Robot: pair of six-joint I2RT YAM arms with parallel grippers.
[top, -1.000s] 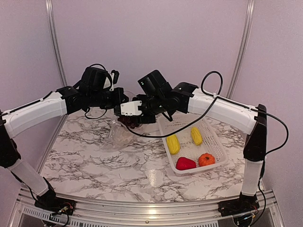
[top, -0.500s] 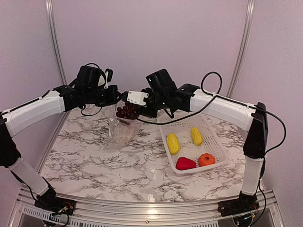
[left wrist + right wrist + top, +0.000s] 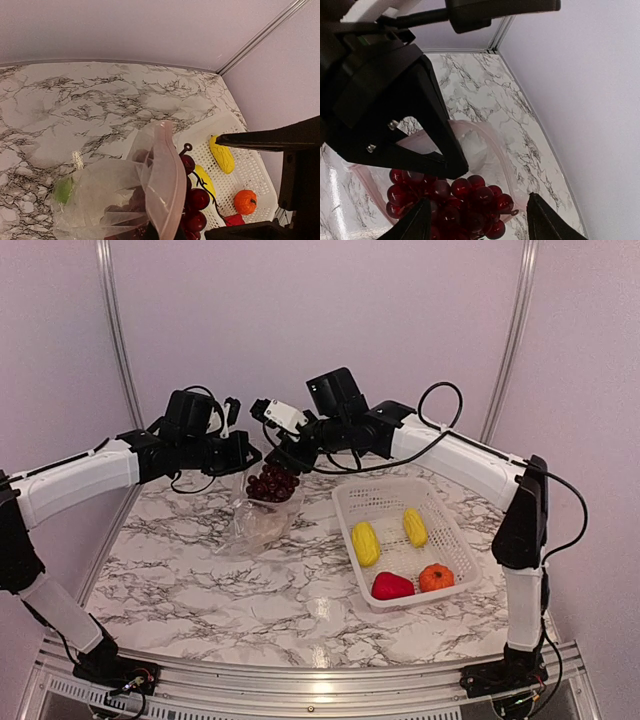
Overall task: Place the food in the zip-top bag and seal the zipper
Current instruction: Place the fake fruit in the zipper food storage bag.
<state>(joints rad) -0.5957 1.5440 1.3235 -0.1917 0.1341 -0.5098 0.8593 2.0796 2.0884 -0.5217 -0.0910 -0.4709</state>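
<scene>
Food sits nearest me in the basket (image 3: 390, 502) on the right side of the table (image 3: 200, 590). The pepper (image 3: 392, 586) and the orange fruit (image 3: 436, 577) lie side by side at its near end. The yellow pieces (image 3: 365, 543) lie just beyond them, a little apart from each other.

Farther back and to the left is the bag (image 3: 258, 525), lifted by its top edge so that it hangs upright, with its lower end down at the marble. Something pale with a green patch shows through the crinkled plastic low inside; I cannot make out what it is.

The left gripper (image 3: 243, 455) is clamped on the bag's upper edge and holds the mouth up. From the left wrist view the zipper (image 3: 169, 175) curves along that edge as a thin strip, unsealed, with the mouth gaping toward the basket.

The grapes (image 3: 272, 483) sit right in that mouth, dark red and glossy, partly inside the plastic and partly bulging over the rim, with their stem poking out on the basket side.

Just above them the right gripper (image 3: 477, 205) hangs with its fingers spread wide, one on each side of the bunch, and nothing is pinched between them. Its arm reaches in from the right, over the far end of the basket.
</scene>
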